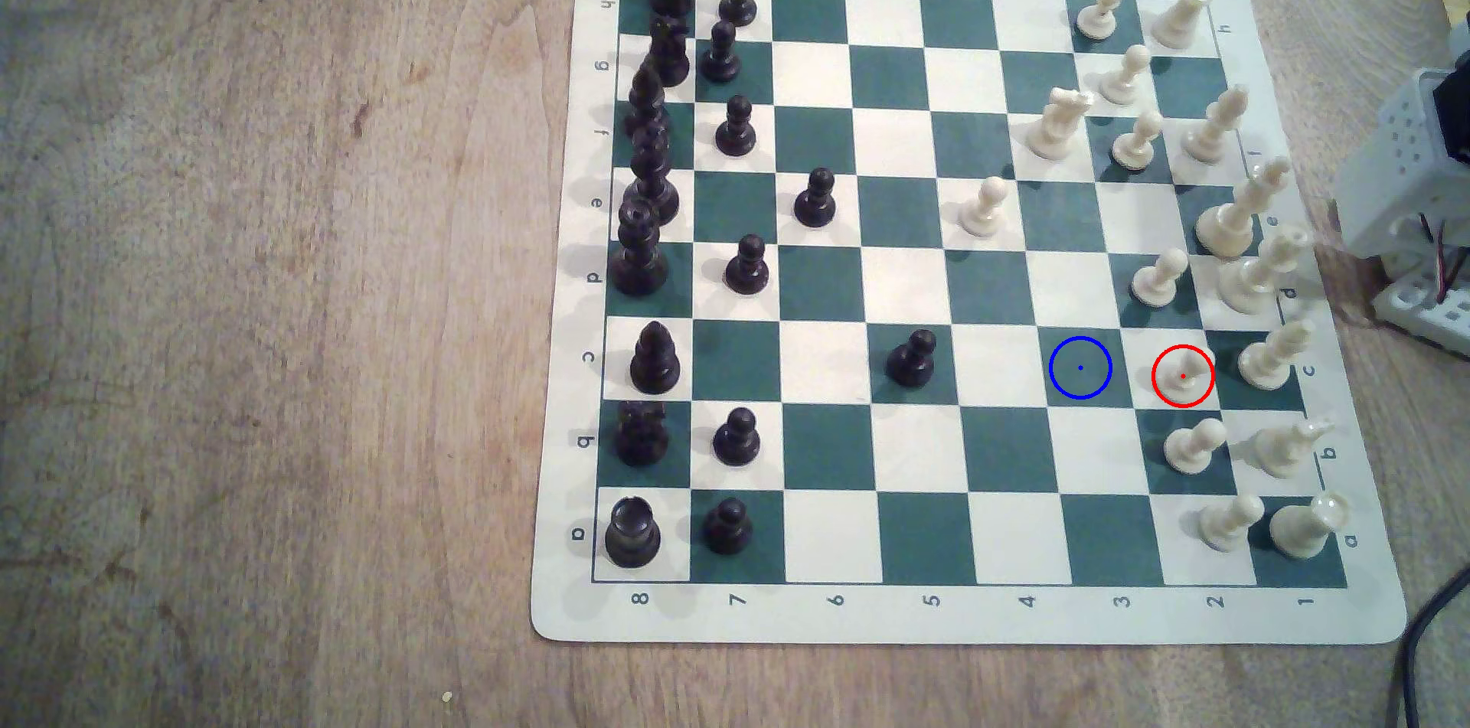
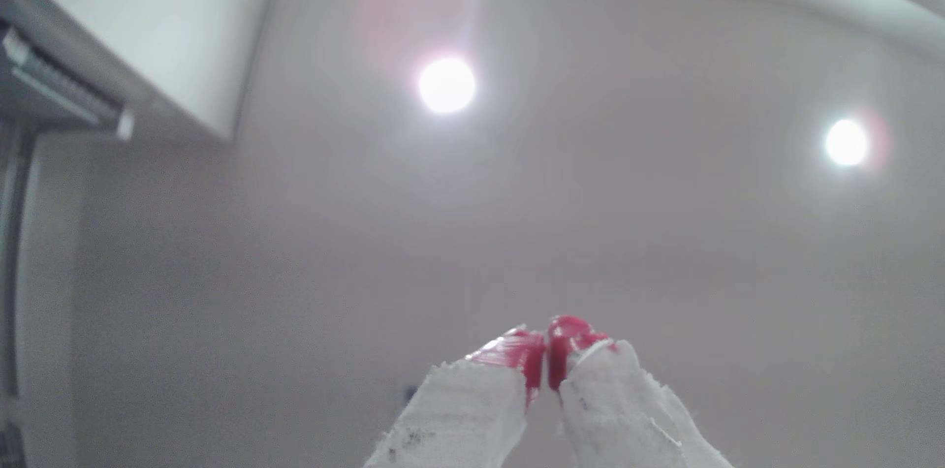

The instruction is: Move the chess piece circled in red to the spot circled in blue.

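The chess piece (image 1: 1183, 372), a small cream pawn inside a red ring, stands on a white square near the exterior view's right side of the board. One square to its left, the spot (image 1: 1079, 368) is a dark green square with a blue ring and centre dot, bare. In the wrist view my gripper (image 2: 544, 345) points up at the ceiling, its white-wrapped fingers (image 2: 460, 412) with red tips pressed together, holding nothing. The arm's white base (image 1: 1416, 163) sits off the board's right edge in the exterior view.
The green-and-white chess mat (image 1: 962, 613) lies on a wooden table. Cream pieces crowd its right columns: a pawn (image 1: 1191, 446) just below the ringed one, another (image 1: 1157, 279) above, a bishop (image 1: 1273, 358) to the right. A black pawn (image 1: 911, 361) stands in the same row. Black pieces line the left.
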Controlling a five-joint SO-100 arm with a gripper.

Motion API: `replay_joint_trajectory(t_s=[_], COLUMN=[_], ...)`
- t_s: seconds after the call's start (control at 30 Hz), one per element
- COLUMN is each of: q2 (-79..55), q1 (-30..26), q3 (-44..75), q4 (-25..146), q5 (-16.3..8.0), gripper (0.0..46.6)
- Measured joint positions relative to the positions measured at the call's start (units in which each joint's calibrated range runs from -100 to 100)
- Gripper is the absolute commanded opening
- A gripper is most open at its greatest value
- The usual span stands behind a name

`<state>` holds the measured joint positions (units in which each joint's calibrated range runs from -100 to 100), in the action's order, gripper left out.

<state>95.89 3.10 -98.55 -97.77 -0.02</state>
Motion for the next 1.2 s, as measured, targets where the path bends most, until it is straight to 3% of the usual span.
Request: replay_joint_trajectory(t_s=[0.3, 0.87, 1.07, 1.2], q2=[0.0, 0.0, 0.0, 0.0], q1=[-0.6, -2.7, -2.7, -2.7], q3=[0.0, 23.8, 28.4, 31.4], q4=[2.6, 69.2, 83.2, 90.3], q5=[0.0, 0.0, 0.0, 0.0], gripper=[0.2, 0.2, 0.2, 2.6])
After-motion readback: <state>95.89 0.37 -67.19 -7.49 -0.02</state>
